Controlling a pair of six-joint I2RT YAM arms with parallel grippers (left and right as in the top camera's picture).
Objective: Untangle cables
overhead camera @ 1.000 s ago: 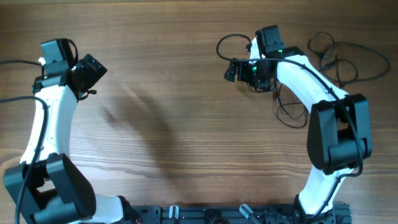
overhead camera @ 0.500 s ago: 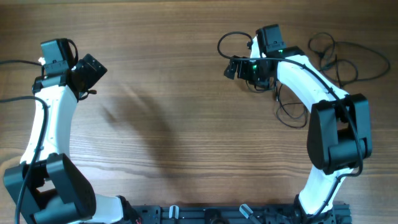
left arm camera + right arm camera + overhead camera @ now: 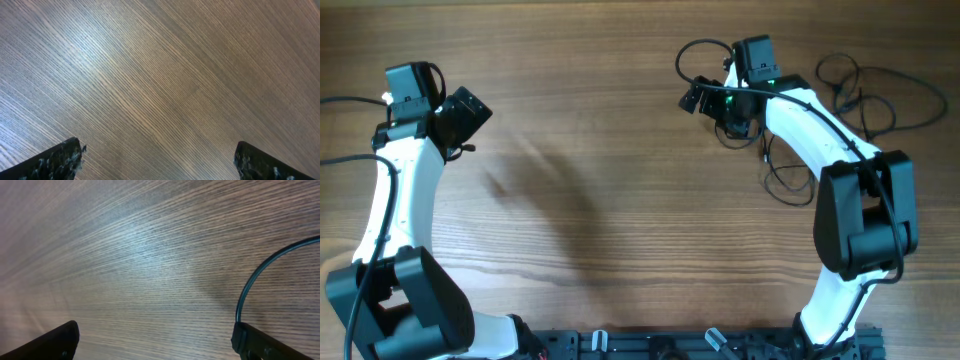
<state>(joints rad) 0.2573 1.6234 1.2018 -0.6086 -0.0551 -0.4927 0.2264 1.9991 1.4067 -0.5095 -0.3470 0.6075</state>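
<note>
Overhead, the cables lie on the far right part of the wooden table, thin black cords in loose, overlapping loops. The main bunch spreads out to the right of the right arm's forearm. A further tangle shows partly under that forearm, nearer the robot's base. The right arm's own lead curls in a small loop just beyond the right gripper and runs back along the arm.

From the right wrist view, a single curved length of the arm's own lead comes in from the right edge and bends down to meet the right-hand fingertip; whether it rests on the finger or is only beside it, I cannot tell. The right gripper has its jaws spread wide, with only bare wood grain between them and nothing clamped.

The left gripper sits on the far left side of the table, well apart from every cord. Its wrist view shows the left gripper with jaws wide as well, the two dark fingertips at the bottom corners and plain wood between them.
</note>
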